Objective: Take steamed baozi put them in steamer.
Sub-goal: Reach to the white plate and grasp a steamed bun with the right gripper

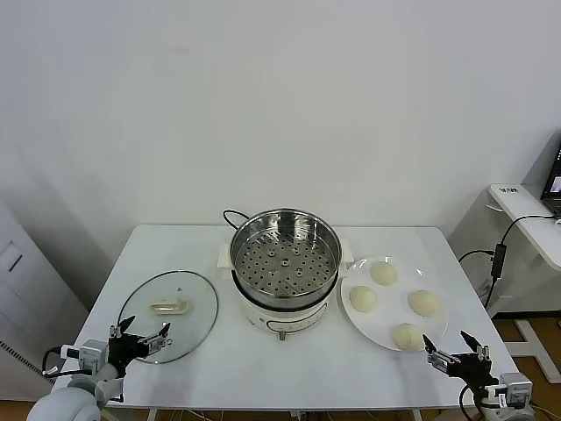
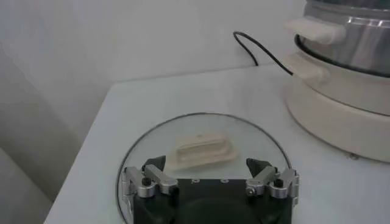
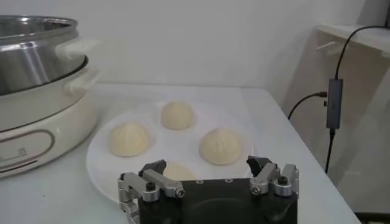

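the steamer (image 1: pixel 285 267) stands mid-table, its perforated tray bare, and the four steamed baozi (image 1: pixel 394 305) lie on the white plate (image 1: pixel 365 331) touching its right side. the right gripper (image 1: pixel 455 353) hovers at the plate's near edge, fingers spread and holding nothing. the left gripper (image 1: pixel 140 338), fingers also spread and holding nothing, sits over the near rim of the glass lid (image 1: pixel 195 298) left of the steamer.

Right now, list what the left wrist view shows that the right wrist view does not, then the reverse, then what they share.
Only the left wrist view shows the glass lid lying flat on the table, the black cord and the open left gripper at the lid's near edge. Only the right wrist view shows the white plate with four baozi, plus the open right gripper at the plate's near edge. Both show the steamer side-on.
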Tool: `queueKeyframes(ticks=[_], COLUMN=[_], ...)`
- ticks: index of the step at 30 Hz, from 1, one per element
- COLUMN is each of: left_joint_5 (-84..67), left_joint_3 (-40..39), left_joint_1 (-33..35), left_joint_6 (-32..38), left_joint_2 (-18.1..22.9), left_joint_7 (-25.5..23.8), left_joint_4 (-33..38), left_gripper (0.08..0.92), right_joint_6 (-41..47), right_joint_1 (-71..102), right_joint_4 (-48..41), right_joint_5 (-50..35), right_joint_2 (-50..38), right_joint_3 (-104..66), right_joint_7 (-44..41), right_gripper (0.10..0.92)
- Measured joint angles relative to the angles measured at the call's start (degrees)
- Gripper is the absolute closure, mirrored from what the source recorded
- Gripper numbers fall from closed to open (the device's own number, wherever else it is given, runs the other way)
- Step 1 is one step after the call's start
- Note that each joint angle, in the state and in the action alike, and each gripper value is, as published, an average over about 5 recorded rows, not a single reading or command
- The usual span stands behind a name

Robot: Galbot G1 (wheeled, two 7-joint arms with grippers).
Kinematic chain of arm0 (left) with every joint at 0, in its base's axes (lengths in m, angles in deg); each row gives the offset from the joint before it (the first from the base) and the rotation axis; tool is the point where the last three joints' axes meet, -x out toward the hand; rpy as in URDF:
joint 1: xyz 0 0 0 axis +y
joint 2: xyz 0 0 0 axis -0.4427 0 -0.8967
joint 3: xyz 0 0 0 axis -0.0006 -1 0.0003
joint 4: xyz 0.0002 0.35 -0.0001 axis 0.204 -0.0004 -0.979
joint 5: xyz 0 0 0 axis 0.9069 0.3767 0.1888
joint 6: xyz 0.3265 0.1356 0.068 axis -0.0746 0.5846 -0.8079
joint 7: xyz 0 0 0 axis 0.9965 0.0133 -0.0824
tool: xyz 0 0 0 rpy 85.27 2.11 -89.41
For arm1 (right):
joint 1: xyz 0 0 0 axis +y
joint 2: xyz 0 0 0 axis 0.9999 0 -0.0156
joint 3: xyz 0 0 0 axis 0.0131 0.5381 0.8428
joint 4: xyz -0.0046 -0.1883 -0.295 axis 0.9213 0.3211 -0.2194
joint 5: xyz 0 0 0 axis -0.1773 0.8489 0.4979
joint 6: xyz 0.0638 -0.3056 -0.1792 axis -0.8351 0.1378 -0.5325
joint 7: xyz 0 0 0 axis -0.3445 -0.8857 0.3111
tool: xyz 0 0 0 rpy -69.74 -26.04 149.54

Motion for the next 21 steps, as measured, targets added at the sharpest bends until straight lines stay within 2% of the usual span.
queueKeyframes(ticks=[6,21], left_joint_5=[0.0,1.3], left_joint_3=[0.1,0.2], left_joint_1=[0.3,0.4], left_joint_6=[-0.1,-0.8], left_joint_2=[-0.1,1.5], left_joint_7=[0.0,0.0], left_joint_4=[0.2,0.9], left_gripper=[0.177,0.177], right_joint_6=[-0.9,-5.7], right_joint_1=[-1.9,-19.2], right_joint_4=[-1.0,-10.3], right_joint_5=[6.6,36.7], right_joint_2=[-1.2,-10.2], right_joint_3=[-0.6,5.2], right_joint_7=[-1.5,-7.1], right_gripper=[0.203,0.203])
